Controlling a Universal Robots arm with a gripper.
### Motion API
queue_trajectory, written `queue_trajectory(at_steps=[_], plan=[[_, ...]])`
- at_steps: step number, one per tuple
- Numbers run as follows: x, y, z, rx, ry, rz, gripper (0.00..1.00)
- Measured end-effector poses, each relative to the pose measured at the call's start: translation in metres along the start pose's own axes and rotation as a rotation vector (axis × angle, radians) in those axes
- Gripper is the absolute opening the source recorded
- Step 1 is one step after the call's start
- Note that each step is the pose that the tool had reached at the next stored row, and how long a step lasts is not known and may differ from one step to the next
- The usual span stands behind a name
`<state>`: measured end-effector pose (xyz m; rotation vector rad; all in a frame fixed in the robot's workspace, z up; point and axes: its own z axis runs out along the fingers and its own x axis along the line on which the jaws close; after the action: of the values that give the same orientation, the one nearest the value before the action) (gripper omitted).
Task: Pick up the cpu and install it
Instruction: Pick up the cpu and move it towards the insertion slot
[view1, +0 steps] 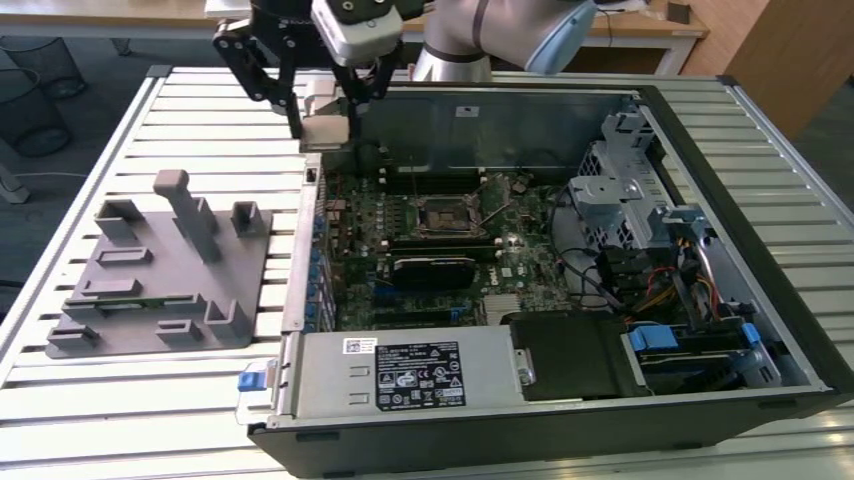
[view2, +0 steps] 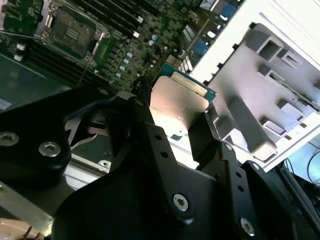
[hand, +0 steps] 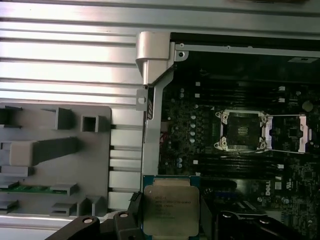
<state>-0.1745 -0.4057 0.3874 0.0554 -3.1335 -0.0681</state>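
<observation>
The cpu (view1: 326, 133) is a flat square chip with a silvery top, and my gripper (view1: 327, 122) is shut on it. It hangs in the air over the far corner of the open computer case, on the exterior view's left. Both wrist views show the cpu (hand: 170, 209) (view2: 181, 100) clamped between the black fingers (view2: 150, 135). The open motherboard socket (view1: 443, 215) (hand: 242, 131) (view2: 72, 32) lies lower, inside the case, with its metal frame swung open and nothing in it.
A grey plastic holder tray (view1: 160, 270) (hand: 50, 155) lies on the slatted table (view1: 200, 120) beside the case. Inside the case (view1: 747, 250) are the power supply (view1: 400, 375), drive cages and cables (view1: 641, 250). The case wall's corner bracket (hand: 152, 55) stands near the cpu.
</observation>
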Motion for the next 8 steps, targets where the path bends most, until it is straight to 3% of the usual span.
queue_trajectory(at_steps=[3, 8], plan=[[-0.0113, 0.0010, 0.0006, 0.0001, 0.0001, 0.000, 0.54], [-0.0194, 0.0060, 0.0018, -0.0001, 0.0000, 0.000, 0.54]])
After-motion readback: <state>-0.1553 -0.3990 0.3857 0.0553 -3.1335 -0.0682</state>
